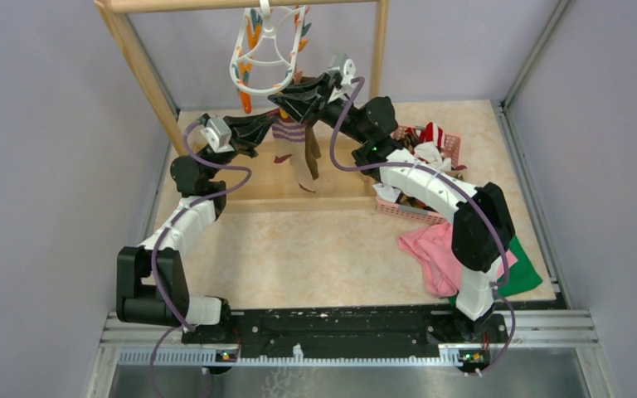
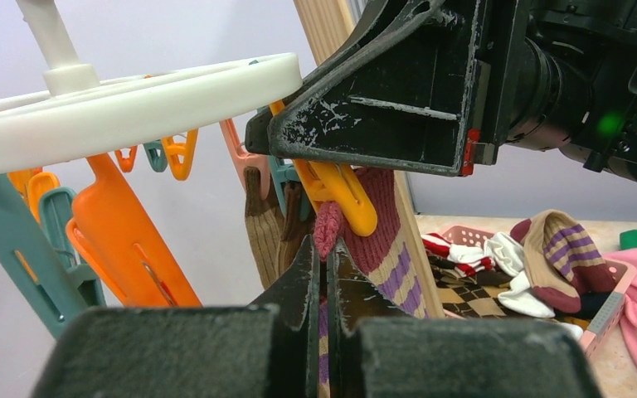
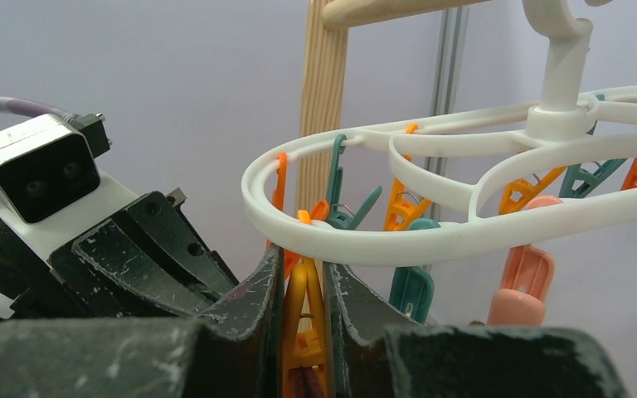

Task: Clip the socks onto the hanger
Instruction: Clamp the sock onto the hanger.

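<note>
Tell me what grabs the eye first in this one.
Both grippers meet under the white hanger at the back: the right gripper pinches a yellow clip, and the left gripper holds a striped sock up to it. On the right, a pink basket sits heaped with more socks.

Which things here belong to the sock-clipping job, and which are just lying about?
Job: striped sock in left claw, yellow clip in right claw, white hanger, socks in pink basket.
Lying about: pink cloth, green cloth.
</note>
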